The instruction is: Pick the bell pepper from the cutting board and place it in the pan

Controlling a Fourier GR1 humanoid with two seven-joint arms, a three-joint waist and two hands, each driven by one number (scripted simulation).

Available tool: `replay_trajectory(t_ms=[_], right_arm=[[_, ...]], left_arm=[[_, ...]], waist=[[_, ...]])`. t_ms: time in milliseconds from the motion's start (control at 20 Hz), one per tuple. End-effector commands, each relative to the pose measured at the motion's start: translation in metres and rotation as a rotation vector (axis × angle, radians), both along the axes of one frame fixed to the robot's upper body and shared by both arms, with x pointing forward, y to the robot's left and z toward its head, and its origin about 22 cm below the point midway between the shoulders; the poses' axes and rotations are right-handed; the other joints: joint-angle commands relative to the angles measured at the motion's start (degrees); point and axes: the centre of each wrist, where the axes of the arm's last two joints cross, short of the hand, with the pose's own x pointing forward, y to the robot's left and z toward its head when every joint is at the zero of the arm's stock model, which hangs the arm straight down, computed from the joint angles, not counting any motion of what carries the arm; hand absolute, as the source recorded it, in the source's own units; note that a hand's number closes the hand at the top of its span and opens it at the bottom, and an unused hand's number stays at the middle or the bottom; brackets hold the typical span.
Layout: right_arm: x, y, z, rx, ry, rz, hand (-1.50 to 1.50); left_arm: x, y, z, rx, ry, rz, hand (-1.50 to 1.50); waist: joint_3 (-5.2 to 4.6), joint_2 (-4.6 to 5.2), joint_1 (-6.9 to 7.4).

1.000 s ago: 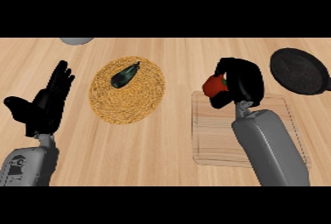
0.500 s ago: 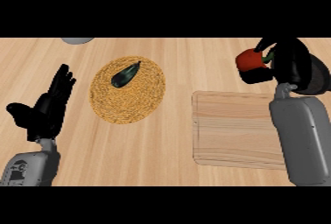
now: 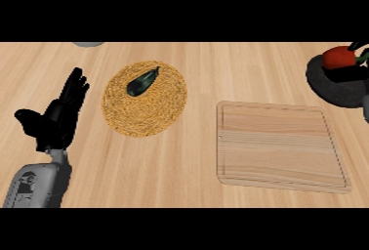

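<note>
While the cutting board [image 3: 282,145] lies bare, the right hand [image 3: 355,66], upper right, seemingly grips the bell pepper [image 3: 338,57] over the pan [image 3: 334,88]; release remains. Left hand [image 3: 56,119] rests wide-fingered, left.

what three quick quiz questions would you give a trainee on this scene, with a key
1. True or false: the bell pepper lies on the cutting board.
2. What rests on the woven mat? A) a dark green vegetable B) a spoon C) a cup
3. Fill in: the pepper is over the dark ____ at the view's right edge.

Key:
1. False. The board is bare; the pepper is above the pan, at the right hand.
2. A, the dark green vegetable.
3. pan. The left hand rests open at the left.
</note>
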Motion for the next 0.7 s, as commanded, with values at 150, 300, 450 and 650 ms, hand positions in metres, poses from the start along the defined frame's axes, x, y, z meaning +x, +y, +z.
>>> replay_trajectory(t_ms=[150, 300, 450, 650], right_arm=[[-0.014, -0.071, -0.026, -0.153, 0.025, -0.137, 1.5], [-0.02, -0.089, -0.028, -0.179, 0.013, -0.195, 1.5], [-0.025, -0.098, -0.035, -0.111, 0.011, -0.201, 1.5], [-0.036, -0.11, -0.044, -0.13, 0.04, -0.201, 1.5]], left_arm=[[0.013, -0.018, 0.007, -0.003, -0.018, -0.02, 0.0], [0.004, -0.025, 0.006, 0.0, -0.022, -0.05, 0.0], [0.006, -0.018, 0.005, -0.018, -0.028, -0.049, 0.0], [0.013, -0.019, 0.011, -0.004, -0.029, -0.068, 0.0]], waist=[[0.16, 1.05, 1.71], [0.27, 1.3, 3.0], [0.36, 1.7, 3.56], [0.44, 1.92, 3.75]])
